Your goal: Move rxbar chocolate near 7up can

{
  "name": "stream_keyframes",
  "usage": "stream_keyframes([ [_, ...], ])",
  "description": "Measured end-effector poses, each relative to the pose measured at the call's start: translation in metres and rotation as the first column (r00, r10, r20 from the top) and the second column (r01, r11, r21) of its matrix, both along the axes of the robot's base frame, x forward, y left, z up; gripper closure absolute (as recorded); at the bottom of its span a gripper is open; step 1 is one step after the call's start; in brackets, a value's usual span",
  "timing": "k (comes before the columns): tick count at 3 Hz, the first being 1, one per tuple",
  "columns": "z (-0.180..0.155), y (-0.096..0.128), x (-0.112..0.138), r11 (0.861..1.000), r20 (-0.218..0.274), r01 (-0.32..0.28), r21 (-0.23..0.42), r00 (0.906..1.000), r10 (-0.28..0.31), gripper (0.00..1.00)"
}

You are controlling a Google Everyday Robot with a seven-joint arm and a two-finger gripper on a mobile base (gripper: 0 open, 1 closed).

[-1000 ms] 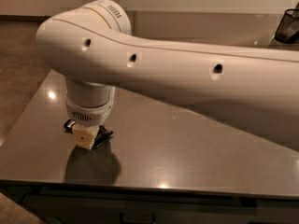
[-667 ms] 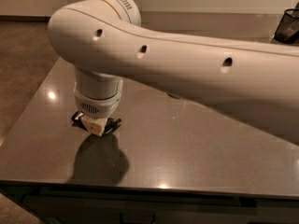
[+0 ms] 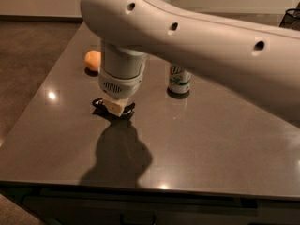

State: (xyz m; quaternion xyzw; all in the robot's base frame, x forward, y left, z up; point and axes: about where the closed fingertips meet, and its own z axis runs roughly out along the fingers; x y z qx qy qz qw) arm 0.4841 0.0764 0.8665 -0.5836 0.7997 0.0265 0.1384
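Note:
My gripper (image 3: 114,108) hangs under the big white arm, just above the dark table (image 3: 211,144), left of centre. It is shut on the rxbar chocolate (image 3: 128,109), of which only black edges stick out on either side of the cream fingers. The 7up can (image 3: 179,80) stands upright behind and to the right of the gripper. Its top is hidden by the arm. A clear gap separates the bar from the can.
A round orange fruit (image 3: 93,60) lies at the back left of the table. A black wire object (image 3: 293,18) shows at the far right edge. The arm covers much of the table's right side. The table's front edge runs close to the bottom of the view.
The arm and gripper have moved right and back across the table, carrying the black bar. The orange and the can have come into view.

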Motion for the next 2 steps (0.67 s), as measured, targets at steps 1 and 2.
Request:
stream_keyframes([
  [1, 0.010, -0.040, 0.025, 0.998, 0.034, 0.062, -0.026, 0.9976, -0.061, 1.00],
  [2, 0.013, -0.066, 0.041, 0.994, 0.053, 0.105, -0.041, 0.9933, -0.103, 1.00],
])
